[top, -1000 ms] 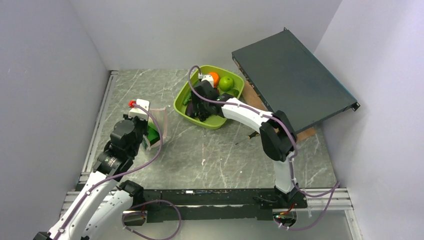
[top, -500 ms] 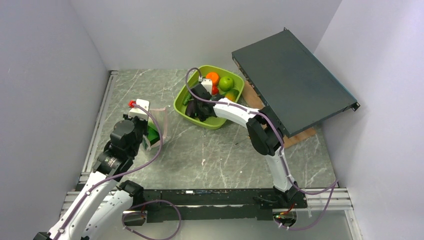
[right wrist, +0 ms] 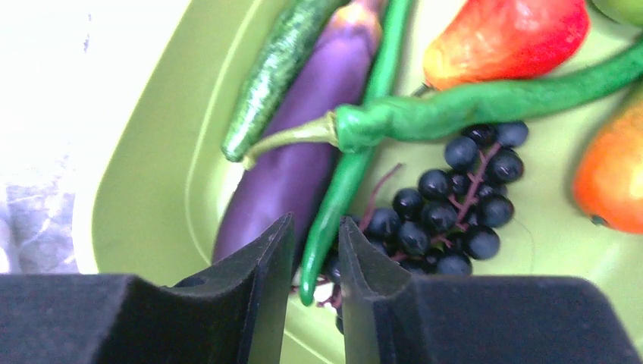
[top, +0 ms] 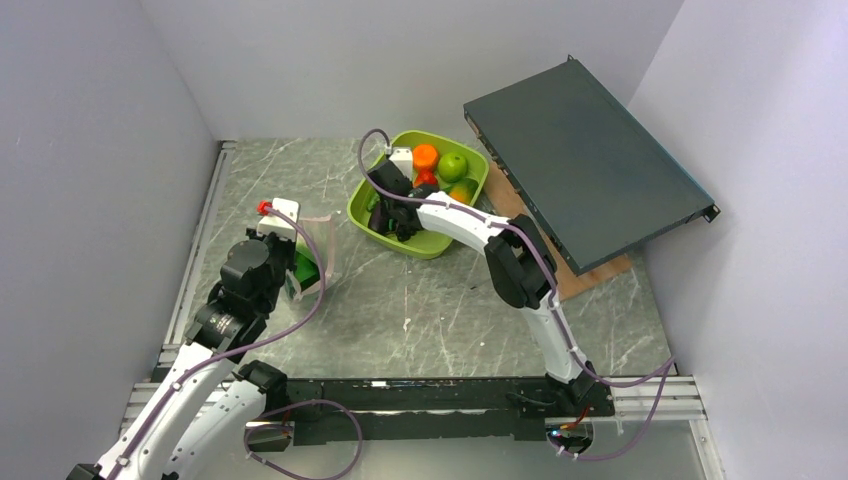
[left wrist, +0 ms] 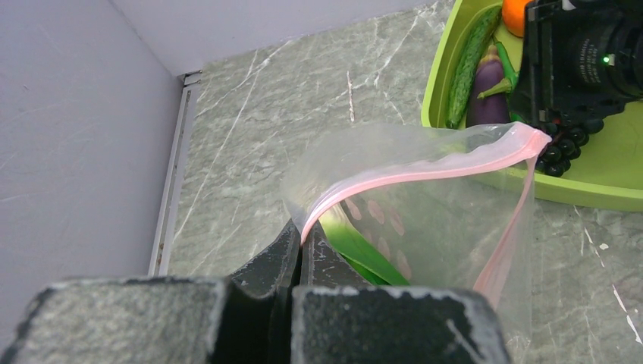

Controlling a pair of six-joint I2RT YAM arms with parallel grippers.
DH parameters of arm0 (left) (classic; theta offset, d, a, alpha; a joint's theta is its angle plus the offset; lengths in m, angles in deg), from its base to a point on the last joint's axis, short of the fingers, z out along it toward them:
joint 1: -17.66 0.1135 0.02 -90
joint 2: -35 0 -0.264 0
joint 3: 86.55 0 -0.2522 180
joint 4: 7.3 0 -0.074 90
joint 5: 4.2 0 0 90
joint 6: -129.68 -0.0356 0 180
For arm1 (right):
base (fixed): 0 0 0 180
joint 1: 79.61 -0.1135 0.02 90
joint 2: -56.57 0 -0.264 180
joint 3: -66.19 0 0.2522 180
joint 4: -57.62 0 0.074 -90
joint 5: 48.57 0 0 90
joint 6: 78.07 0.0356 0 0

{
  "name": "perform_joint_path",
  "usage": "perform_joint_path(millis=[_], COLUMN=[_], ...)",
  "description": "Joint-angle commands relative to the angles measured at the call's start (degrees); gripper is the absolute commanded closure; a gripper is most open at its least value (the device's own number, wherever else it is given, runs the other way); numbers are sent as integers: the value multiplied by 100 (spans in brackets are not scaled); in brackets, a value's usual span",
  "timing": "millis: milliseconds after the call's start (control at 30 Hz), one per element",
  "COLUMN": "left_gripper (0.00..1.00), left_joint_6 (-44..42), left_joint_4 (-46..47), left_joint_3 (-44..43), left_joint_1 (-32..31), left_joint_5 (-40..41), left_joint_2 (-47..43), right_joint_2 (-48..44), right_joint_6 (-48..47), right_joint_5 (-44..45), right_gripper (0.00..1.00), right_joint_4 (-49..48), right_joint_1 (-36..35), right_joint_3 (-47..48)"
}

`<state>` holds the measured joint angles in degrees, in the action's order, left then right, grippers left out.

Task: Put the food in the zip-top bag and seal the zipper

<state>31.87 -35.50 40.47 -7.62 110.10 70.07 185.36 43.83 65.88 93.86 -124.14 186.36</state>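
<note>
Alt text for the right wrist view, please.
The right gripper has its jaws narrowly apart around the lower tip of a long green pod in the lime-green tray; whether they grip it is unclear. A purple eggplant lies left of it in frame, dark grapes right.

Left arm point(top: 215, 330) raised on its side, wrist angled forward. Left pincer point(left wrist: 301, 231) clamped tight on the pale pink strip point(left wrist: 425, 171) of the clear plastic bag point(left wrist: 425, 227). Right arm point(top: 500, 250) stretched far forward, wrist tipped down. Right pincer point(right wrist: 317, 227): jaws nearly together, narrow gap, grip unclear.
</note>
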Motion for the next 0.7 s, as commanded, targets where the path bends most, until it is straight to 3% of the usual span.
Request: perform_joint_path(millis=[0,233,500,667], left_gripper=[100,100,100,100], left_joint_6=[38,24,21,41], left_joint_4=[225,257,280,216], left_joint_3=[-167,-142,-108,-126], left_joint_1=[16,15,20,17], left_joint_5=[-37,10,8,16], left_joint_2=[7,-32,-157,-106], right_joint_2=[233,354,1430,1393], right_joint_6=[-20,533,1261,1196], right_joint_5=[-178,-847,-750,-579], right_gripper=[68,62,46,44], right_joint_4=[-17,-523,696,460], right_joint_1=[-19,65,125,122], right_joint_3=[562,297,1456,1158])
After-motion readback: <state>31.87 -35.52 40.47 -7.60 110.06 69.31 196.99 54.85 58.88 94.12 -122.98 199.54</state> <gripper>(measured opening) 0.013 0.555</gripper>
